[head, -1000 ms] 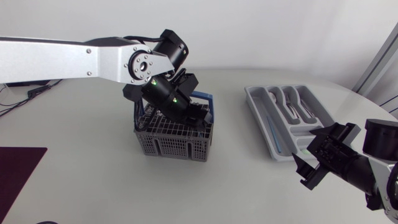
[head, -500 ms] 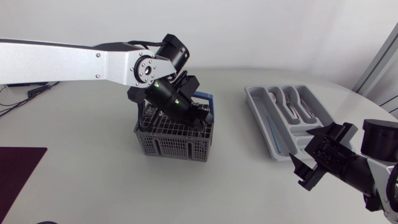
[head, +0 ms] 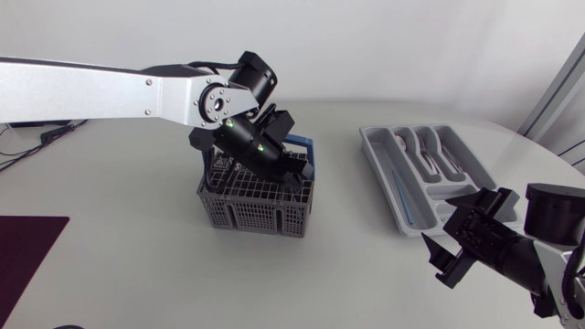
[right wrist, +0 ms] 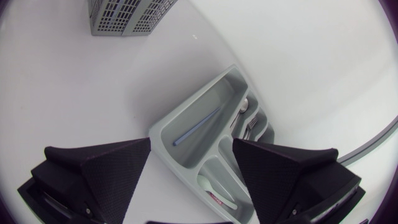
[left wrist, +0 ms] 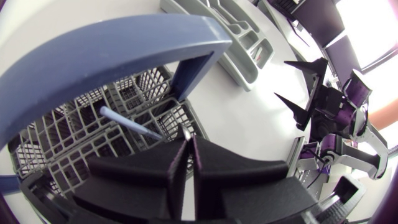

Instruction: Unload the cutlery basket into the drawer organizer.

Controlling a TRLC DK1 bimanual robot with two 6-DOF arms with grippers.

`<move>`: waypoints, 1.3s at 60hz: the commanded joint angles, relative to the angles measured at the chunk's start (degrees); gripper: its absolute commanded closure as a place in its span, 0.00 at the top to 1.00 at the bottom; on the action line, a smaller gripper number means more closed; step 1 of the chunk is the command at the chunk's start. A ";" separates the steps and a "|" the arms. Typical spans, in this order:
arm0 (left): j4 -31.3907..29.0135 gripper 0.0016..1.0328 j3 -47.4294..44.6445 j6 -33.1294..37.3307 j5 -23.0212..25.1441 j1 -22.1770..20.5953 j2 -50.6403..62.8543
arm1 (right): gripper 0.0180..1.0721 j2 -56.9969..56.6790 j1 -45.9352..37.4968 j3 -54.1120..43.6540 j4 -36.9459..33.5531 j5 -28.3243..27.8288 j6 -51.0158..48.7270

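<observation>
The left end effector (left wrist: 186,140) has shifted a touch inside the basket (head: 256,212) and settled, narrowed onto what looks like a metal handle (left wrist: 185,132). I'd say the lift comes next, past the blue bail (left wrist: 124,43) arching just ahead. Right of the basket the organizer (head: 379,169) sits well apart across open desk (head: 137,256). Beyond it the right end effector (right wrist: 191,143), wide and empty, has drawn back toward the desk's near edge.

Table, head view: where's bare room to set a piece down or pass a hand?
Bare: the strip between basket and organizer, and the wide front area from the dark mat across to the right gripper. Crowded: over the basket, where the left arm is down in it, and the organizer's near end, by the right gripper.
</observation>
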 commanded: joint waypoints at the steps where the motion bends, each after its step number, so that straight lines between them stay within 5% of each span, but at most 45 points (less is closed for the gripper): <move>1: -0.17 0.03 -0.55 2.04 0.82 0.78 1.20 | 0.90 -0.46 0.42 -1.92 0.09 -0.02 0.91; 78: -0.88 0.03 -5.65 4.86 19.54 7.64 -13.83 | 0.90 -8.46 16.94 2.92 -6.06 5.34 8.03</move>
